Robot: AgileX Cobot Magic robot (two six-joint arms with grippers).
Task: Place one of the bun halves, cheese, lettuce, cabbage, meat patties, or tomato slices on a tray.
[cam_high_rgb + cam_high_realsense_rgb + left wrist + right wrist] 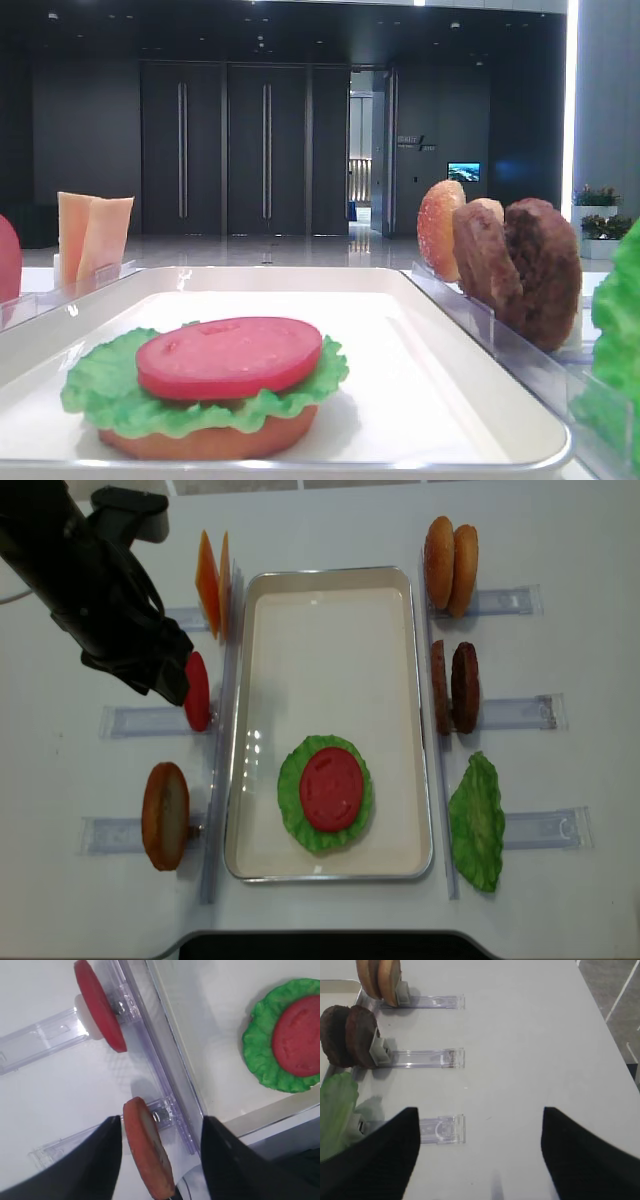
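A white tray (pixel 330 590) lies in the middle of the table (pixel 560 540), and on its near half sits a stack: a flat bun half (pixel 215 440) at the bottom, a ruffled green lettuce (pixel 290 805) leaf on it, and a tomato slice (pixel 330 787) on top. The left pincer (pixel 160 1160) hangs above the racks left of the tray, its fingers (pixel 97 1160) standing apart with nothing between them but air; below them an upright bun disc (pixel 147 1147) stands in its clear rack (pixel 60 1147), though whether a finger touches it is hard to say. A second tomato slice (pixel 197 690) stands upright in the next rack. The right pincer (pixel 480 1150) also hangs spread and holds nothing, over the table right of the tray, near two meat patties (pixel 453 685), another lettuce leaf (pixel 478 825) and two more bun halves (pixel 450 552). Cheese (pixel 212 580) slices stand at the far left.
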